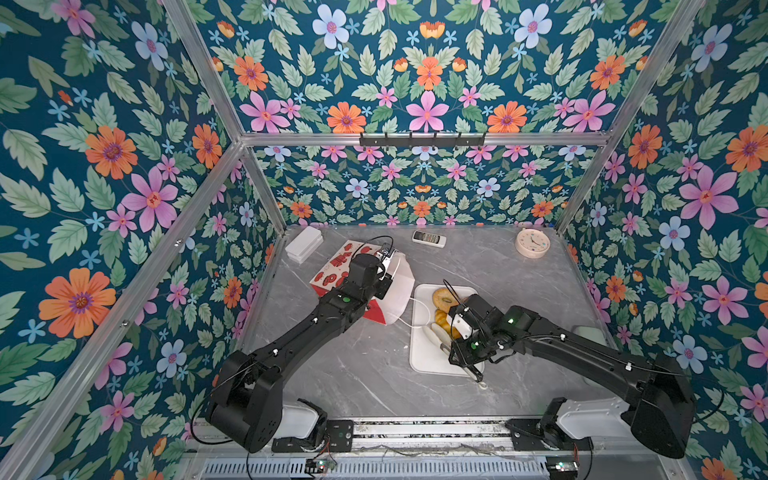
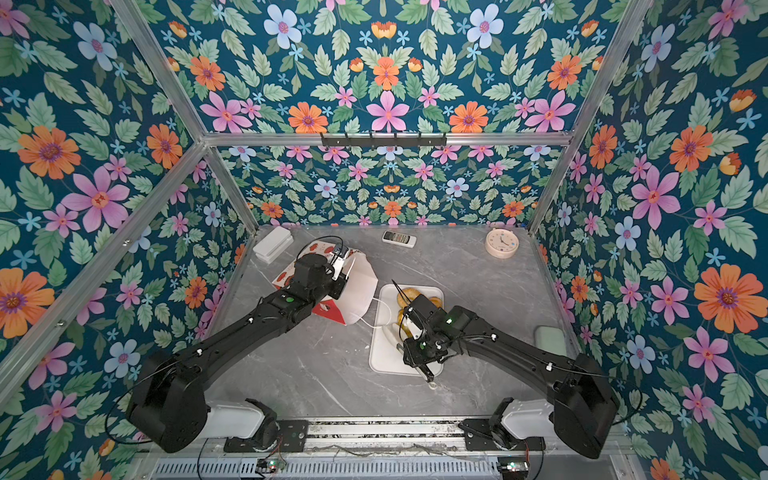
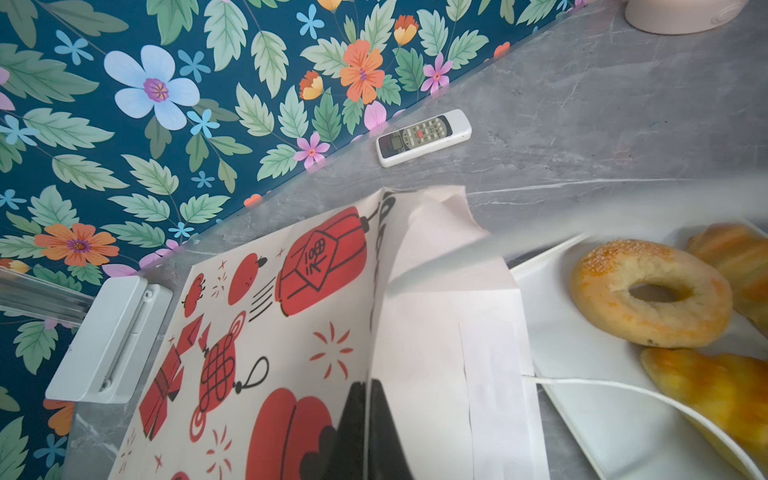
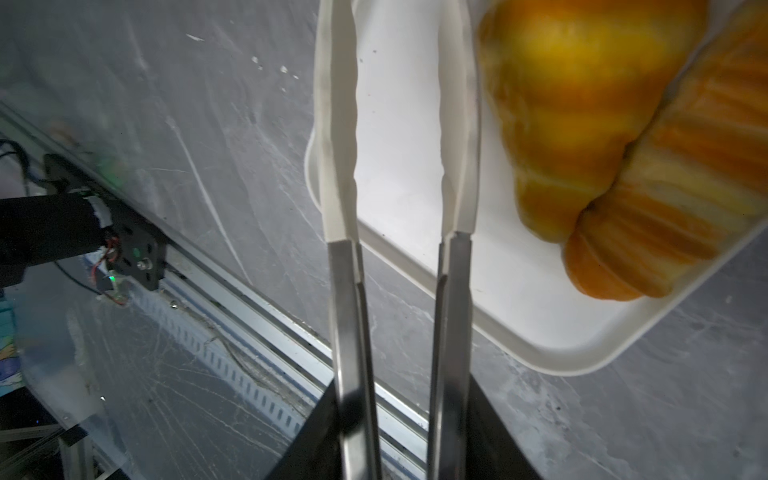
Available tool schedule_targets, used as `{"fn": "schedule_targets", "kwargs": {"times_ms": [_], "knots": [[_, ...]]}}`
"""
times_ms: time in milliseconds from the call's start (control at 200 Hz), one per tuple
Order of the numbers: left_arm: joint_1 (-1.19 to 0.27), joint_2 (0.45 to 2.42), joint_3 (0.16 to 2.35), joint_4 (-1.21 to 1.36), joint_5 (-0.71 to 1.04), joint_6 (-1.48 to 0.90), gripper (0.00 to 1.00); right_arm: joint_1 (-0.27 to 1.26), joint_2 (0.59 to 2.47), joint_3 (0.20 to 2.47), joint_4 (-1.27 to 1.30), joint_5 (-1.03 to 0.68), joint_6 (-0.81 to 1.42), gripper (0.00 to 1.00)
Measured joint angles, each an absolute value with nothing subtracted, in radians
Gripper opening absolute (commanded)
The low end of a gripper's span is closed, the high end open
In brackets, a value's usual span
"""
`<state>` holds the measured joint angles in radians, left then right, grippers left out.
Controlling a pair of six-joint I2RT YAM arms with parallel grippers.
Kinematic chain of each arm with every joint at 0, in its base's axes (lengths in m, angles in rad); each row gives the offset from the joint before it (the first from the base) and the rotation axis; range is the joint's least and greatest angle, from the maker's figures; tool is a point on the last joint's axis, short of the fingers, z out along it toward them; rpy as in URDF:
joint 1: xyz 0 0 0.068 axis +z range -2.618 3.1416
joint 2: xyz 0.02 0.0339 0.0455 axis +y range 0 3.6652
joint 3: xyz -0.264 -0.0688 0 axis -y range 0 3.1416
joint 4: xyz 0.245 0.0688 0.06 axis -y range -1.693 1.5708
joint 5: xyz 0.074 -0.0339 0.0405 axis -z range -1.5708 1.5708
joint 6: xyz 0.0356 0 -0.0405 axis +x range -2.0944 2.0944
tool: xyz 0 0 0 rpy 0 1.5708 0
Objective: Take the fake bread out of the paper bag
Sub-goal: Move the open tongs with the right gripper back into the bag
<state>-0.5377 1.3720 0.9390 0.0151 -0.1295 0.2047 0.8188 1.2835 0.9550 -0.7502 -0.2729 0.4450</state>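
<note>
Bread [image 1: 442,298] lies on the tray [image 1: 422,359], just ahead of the right claw [image 4: 401,440]. That claw is clamped on tongs [image 4: 451,291], whose tips stand apart beside a croissant. The bag [image 3: 291,311] lies tipped on the bench [image 1: 365,374], its rim pinched tight in the left claw [image 3: 365,428].
</note>
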Motion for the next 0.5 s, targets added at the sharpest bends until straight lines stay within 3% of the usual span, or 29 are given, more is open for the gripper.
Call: {"fn": "schedule_targets", "kwargs": {"times_ms": [280, 500], "knots": [[-0.538, 1.377, 0.943, 0.017, -0.131, 0.206, 0.00, 0.777, 1.171, 0.968, -0.796, -0.236, 0.468, 0.41], [-0.538, 1.370, 0.936, 0.022, -0.132, 0.206, 0.00, 0.728, 1.113, 1.007, -0.921, -0.064, 0.477, 0.41]]}}
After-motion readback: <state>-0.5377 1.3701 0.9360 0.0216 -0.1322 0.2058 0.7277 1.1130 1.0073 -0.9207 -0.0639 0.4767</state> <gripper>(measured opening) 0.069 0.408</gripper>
